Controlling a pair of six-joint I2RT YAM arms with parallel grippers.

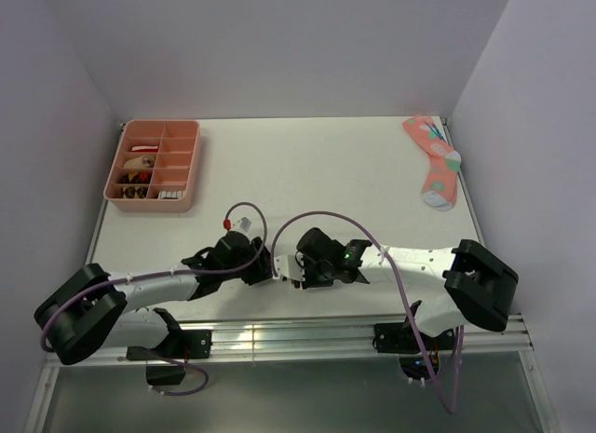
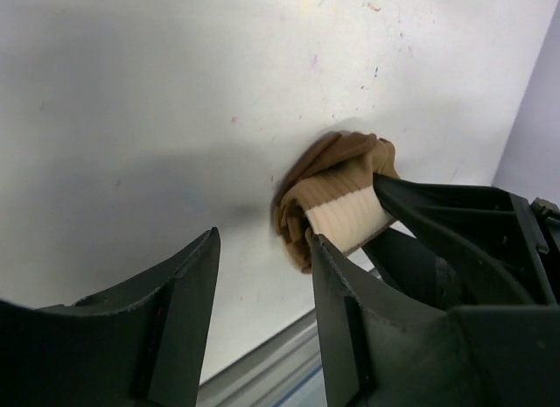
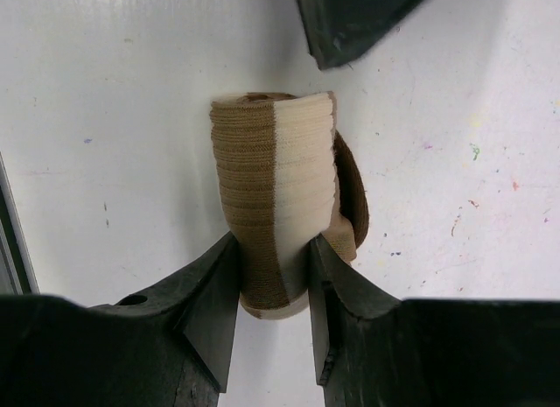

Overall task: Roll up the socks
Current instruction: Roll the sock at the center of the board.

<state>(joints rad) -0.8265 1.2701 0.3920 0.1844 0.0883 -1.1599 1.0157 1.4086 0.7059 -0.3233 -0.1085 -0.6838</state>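
A brown-and-tan striped sock (image 3: 271, 188), one of the socks, is wound into a tight roll just above the white table. My right gripper (image 3: 271, 258) is shut on the roll's lower end, a finger pressed against each side. In the left wrist view the same sock roll (image 2: 337, 201) shows with the right gripper's dark fingers (image 2: 437, 214) closed over it. My left gripper (image 2: 264, 236) stands open with only bare table between its fingers, and its right finger is close beside the roll. Both grippers meet near the table's front edge, left gripper (image 1: 270, 265) facing right gripper (image 1: 296, 270).
A pink sock with coloured dots (image 1: 433, 158) lies at the back right of the table. A salmon compartment tray (image 1: 191, 168) with small items stands at the back left. The table's metal front rail (image 2: 289, 354) runs just below the grippers.
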